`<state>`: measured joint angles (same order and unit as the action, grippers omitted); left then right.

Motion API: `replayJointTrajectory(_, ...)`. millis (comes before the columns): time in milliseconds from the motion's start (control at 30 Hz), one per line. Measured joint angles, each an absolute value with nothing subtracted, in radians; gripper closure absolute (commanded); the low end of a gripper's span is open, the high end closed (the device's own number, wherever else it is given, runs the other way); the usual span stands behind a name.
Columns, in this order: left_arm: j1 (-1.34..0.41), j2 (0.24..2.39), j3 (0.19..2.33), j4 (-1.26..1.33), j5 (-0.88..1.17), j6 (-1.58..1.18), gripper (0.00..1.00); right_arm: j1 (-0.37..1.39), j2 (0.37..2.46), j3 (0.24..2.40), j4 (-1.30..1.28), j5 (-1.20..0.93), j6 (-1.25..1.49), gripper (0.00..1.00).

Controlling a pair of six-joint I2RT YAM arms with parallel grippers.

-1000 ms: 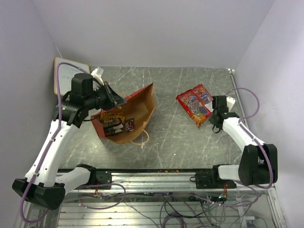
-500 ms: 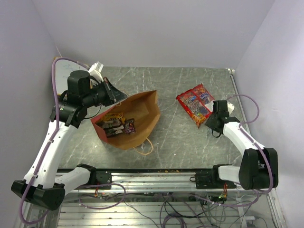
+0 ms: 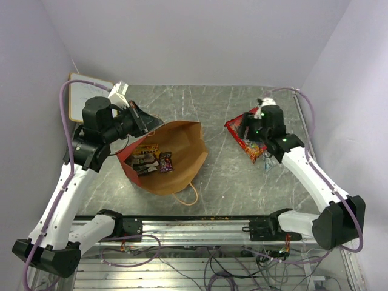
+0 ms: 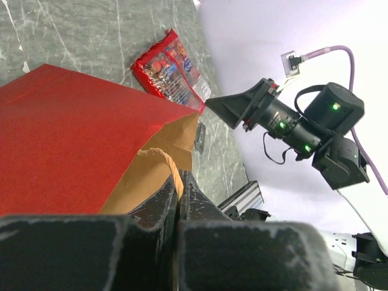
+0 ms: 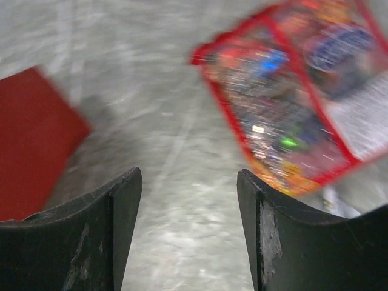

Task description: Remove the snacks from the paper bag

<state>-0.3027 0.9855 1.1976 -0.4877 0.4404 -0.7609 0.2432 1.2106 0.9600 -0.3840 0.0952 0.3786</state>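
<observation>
- Two fingers of the left gripper [image 4: 179,185] are pressed together with no gap between them. They pinch the twisted loop handle [image 4: 171,165] at the rim of the paper bag [image 4: 73,139].
- The bag rests on the table [image 3: 224,176]. Its gripped side is raised, so the mouth gapes upward and the brown inside shows.
- A second loop handle [image 3: 187,195] lies loose on the table at the bag's near edge.
- Several small snacks [image 3: 147,159] in yellow, brown and purple lie inside the bag, on its left half.
- One large red packet [image 3: 250,139] lies flat on the table to the right of the bag, well apart from it.
- The right gripper [image 5: 188,182] hangs above the table at the side of the red packet that faces the bag.
- The right gripper's fingers [image 5: 121,212] are spread wide, with only bare table showing between them. They hold nothing.
- A small silvery pack [image 3: 268,162] sits just beside the red packet's near corner, farther from the bag.
</observation>
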Motion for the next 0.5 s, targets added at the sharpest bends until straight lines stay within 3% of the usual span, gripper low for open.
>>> replayJointTrajectory(233, -0.303, 0.987, 1.197, -0.481, 0.441, -0.763, 0.93, 0.568, 1.171, 1.0, -0.245, -0.057, 0.247, 0.36)
replayJointTrajectory(500, -0.303, 0.989, 1.197, -0.476, 0.442, -0.775, 0.93, 0.755, 0.997, 0.851, -0.072, -0.288, 0.037, 0.36)
